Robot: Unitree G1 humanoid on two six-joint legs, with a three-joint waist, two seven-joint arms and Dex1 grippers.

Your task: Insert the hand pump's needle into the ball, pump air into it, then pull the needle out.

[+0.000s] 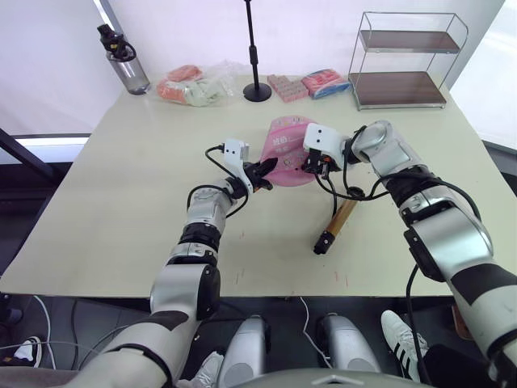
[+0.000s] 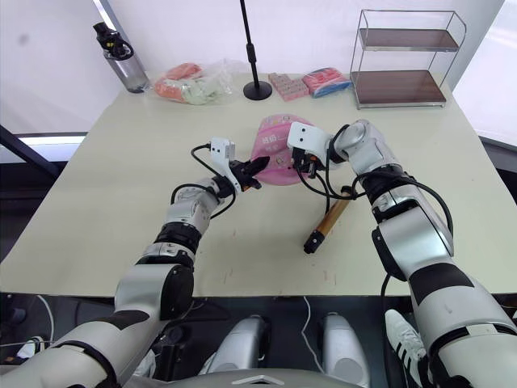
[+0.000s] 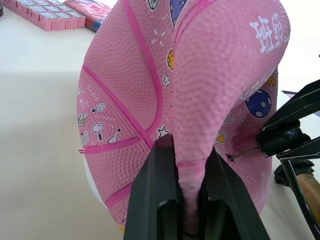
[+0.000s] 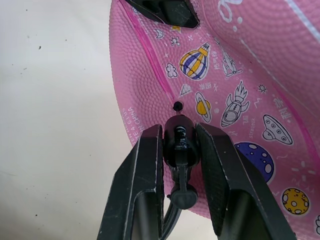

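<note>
1. ball (image 1: 287,150), pink and saggy, sits near the middle of the beige table (image 1: 121,202); its pebbled rubber skin carries darker pink seams and small printed rockets, planets and a hot-air balloon.
2. a two-tier wire shelf (image 1: 401,61) with brown boards stands at the far right corner, and a black stand pole (image 1: 254,56) on a round base rises behind the ball.
3. a clear bag of snacks (image 1: 194,83), pink packets (image 1: 307,84) and a grey water bottle (image 1: 125,61) line the far edge, well apart from the ball.
4. the hand pump (image 1: 338,221) lies on the table just right of the ball, gold-bronze barrel with black caps, its thin black hose (image 1: 343,190) looping up to the right gripper.
5. the left gripper (image 3: 186,197) is clamped on a folded pleat of the ball's slack skin.
6. the right gripper (image 4: 179,145) is clenched on the black fitting of the needle (image 3: 246,151); the thin pin points at the ball's small black valve hole (image 4: 177,106), its tip at the skin.
</note>
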